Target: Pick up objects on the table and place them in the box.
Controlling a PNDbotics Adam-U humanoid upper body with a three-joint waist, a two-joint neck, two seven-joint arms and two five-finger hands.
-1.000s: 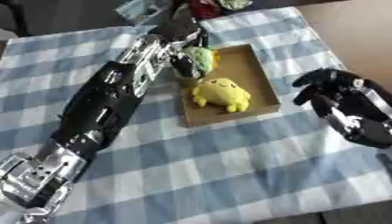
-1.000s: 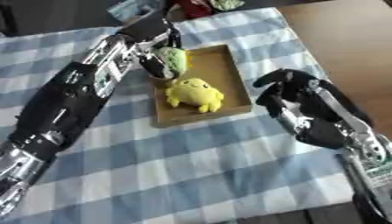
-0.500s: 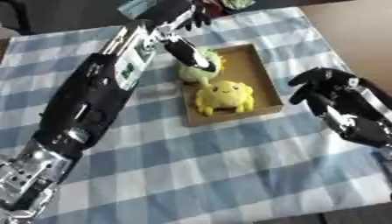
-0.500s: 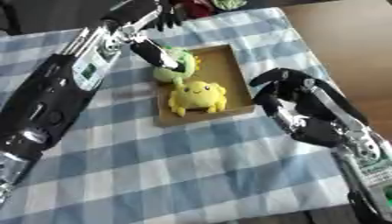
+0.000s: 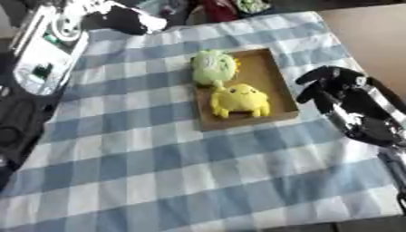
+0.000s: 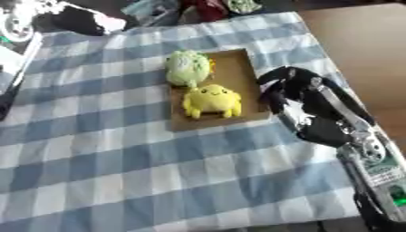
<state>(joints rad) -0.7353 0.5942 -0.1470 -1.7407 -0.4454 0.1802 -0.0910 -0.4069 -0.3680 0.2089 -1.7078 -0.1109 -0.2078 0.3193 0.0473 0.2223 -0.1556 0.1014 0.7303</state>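
Observation:
A shallow brown box [image 5: 263,71] lies on the blue-and-white checked cloth [image 5: 158,172]. Two plush toys are inside it: a pale green one [image 5: 212,67] at the far end and a yellow one [image 5: 238,100] at the near end, touching each other. My left hand [image 5: 119,19] shows blurred at the far left edge, well away from the box, with its silver-and-black arm [image 5: 40,54] along the left side. My right hand [image 6: 305,106] hovers just right of the box, fingers relaxed and bent downward, holding nothing.
Bare brown tabletop [image 5: 373,41] shows beyond the cloth's right edge. At the far edge lie a dark red thing [image 5: 218,7] and a small green thing [image 5: 252,4]. The near half of the cloth holds no objects.
My left hand has let go of the green plush, which now lies in the box, and the arm has drawn back to the far left. The right hand has hardly moved.

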